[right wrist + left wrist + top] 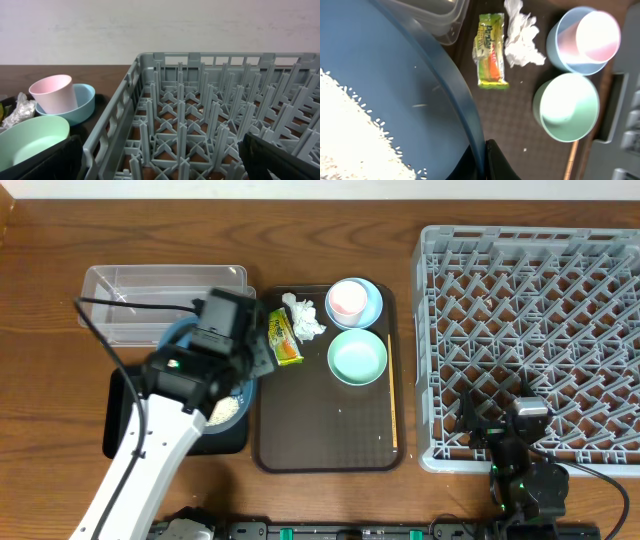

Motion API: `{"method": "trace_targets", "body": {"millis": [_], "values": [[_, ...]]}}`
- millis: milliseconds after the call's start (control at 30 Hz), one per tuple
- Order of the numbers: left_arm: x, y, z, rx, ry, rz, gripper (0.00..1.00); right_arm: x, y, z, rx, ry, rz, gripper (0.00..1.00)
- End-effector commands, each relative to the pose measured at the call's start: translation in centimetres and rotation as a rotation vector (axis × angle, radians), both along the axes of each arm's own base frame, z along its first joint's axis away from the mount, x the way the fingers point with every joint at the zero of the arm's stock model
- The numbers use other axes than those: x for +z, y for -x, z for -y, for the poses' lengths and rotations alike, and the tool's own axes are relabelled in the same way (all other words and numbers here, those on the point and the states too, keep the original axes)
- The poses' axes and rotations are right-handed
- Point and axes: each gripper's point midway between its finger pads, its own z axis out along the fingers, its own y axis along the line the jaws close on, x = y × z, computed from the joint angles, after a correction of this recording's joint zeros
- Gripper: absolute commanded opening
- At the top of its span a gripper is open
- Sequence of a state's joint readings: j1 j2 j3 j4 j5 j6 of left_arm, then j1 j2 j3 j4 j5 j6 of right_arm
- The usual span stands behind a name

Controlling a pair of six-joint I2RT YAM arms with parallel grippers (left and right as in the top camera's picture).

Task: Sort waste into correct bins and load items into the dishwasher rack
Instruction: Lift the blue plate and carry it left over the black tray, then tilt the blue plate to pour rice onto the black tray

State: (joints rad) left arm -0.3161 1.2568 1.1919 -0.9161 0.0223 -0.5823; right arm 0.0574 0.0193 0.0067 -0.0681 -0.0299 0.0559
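blue bowl rim — clamped in left hand | rice inside

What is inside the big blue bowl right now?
White rice, heaped on one side of the blue bowl; a few stray grains beside it. The left gripper pinches the rim. Overhead, the arm covers most of the bowl, so the rest is unseen.

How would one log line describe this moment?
left tool: shut on blue bowl rim | rice: in bowl | right tool: open, by rack
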Motion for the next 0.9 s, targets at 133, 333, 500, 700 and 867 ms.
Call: {"method": "trace_targets", "body": {"millis": [133,333,500,700,867], "values": [[1.8,-1.0,-0.7,-0.032,0.197,0.016,0.06,-0.2,0.0,0.1,-0.002,0.009,-0.005,0.99],[2.1,-1.6,-2.1,-0.031,0.292,0.024,0.06,-0.2,0.0,0.1,-0.002,0.009,-0.005,0.99],[2.3,-1.9,-2.9,-0.044,0.422,0.023,0.06,-0.2,0.0,0.1,-0.002,0.009,-0.005,0.99],[2.4,-1.7,-4.5,-0.048,0.5,0.03,0.06,-0.1,0.0,0.1,-0.002,0.009,-0.004,0.99],[3.0,-1.5,-4.9,-0.068,0.6,0.04,0.06,-0.2,0.0,0.1,-0.002,0.009,-0.005,0.99]]}}
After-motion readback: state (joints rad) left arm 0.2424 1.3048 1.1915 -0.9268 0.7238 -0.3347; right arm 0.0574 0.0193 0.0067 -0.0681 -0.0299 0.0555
